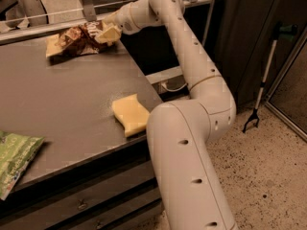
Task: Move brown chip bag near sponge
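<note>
The brown chip bag [72, 40] lies at the far edge of the grey table [62, 95], dark glossy foil with a pale yellow left end. My gripper [108, 31] is at the bag's right end, touching or overlapping it; whether it grips the bag is not visible. The sponge [130, 114], pale yellow with wavy edges, lies flat near the table's front right edge, well apart from the bag. My white arm reaches over from the right, above the table's right edge.
A green-and-white snack bag [14, 159] lies at the table's front left. A metal rail [48, 17] runs behind the table. A black-handled grabber tool [264, 80] leans by the wall on the right, over speckled floor.
</note>
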Robot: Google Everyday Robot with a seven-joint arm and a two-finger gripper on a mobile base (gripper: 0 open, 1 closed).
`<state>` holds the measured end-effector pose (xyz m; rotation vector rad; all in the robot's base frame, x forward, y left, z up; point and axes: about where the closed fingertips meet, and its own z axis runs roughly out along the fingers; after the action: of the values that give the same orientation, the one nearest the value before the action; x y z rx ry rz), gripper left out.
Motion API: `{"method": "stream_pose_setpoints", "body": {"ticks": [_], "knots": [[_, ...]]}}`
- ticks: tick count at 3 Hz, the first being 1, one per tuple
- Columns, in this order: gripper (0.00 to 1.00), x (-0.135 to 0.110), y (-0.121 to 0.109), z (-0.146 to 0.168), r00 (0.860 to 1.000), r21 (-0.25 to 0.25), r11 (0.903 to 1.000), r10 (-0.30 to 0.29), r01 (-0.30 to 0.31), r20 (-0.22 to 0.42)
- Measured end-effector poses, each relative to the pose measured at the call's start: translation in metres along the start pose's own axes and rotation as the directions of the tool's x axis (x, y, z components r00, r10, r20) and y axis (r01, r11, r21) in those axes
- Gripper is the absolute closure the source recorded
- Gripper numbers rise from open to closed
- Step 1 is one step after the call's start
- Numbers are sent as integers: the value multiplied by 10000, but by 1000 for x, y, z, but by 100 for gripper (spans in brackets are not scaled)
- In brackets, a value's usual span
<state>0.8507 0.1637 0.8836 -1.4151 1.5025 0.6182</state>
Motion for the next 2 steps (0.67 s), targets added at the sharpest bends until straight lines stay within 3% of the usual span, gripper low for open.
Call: {"method": "stream_pose_setpoints", "body": {"ticks": [2], "knots": [[88,0,-2,-8,10000,47,10000,-36,36,-19]]}}
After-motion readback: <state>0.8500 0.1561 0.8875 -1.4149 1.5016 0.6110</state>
